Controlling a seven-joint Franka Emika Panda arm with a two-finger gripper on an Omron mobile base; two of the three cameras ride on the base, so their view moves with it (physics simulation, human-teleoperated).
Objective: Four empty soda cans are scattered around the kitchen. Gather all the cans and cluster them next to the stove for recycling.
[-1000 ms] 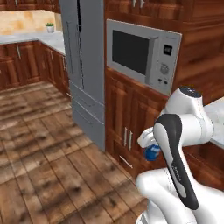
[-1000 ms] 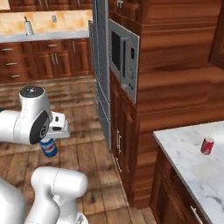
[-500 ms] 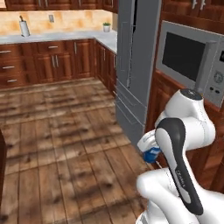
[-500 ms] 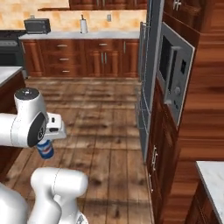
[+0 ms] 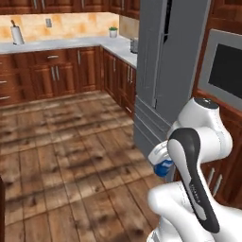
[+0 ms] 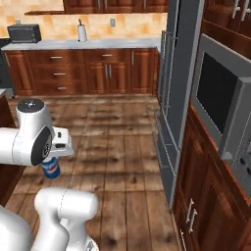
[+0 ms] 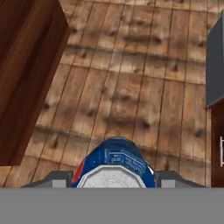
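Note:
A blue soda can (image 7: 114, 162) with a pale band and a silver top is held upright in my gripper (image 7: 114, 178), which is shut on it. In the right base view the can (image 6: 50, 168) hangs below the hand, above the wood plank floor (image 6: 112, 147). From the left base camera, part of the can (image 5: 164, 167) peeks out beside the arm's forearm. A sliver of the black stove (image 6: 3, 68) shows at the far left edge, well away from the can. No other cans are in sight.
A tall grey fridge (image 5: 165, 71) and a built-in microwave (image 6: 220, 98) stand close on the right. A brown cabinet block (image 7: 26, 74) is close on my left. The far counter (image 6: 83, 44) carries a grey toaster oven (image 6: 23, 33) and a paper-towel roll (image 6: 82, 32).
The whole picture has swung as the base turns: fridge and microwave slid right, and the far counter came into view. The can stays in the shut gripper, and the arm's pose is unchanged.

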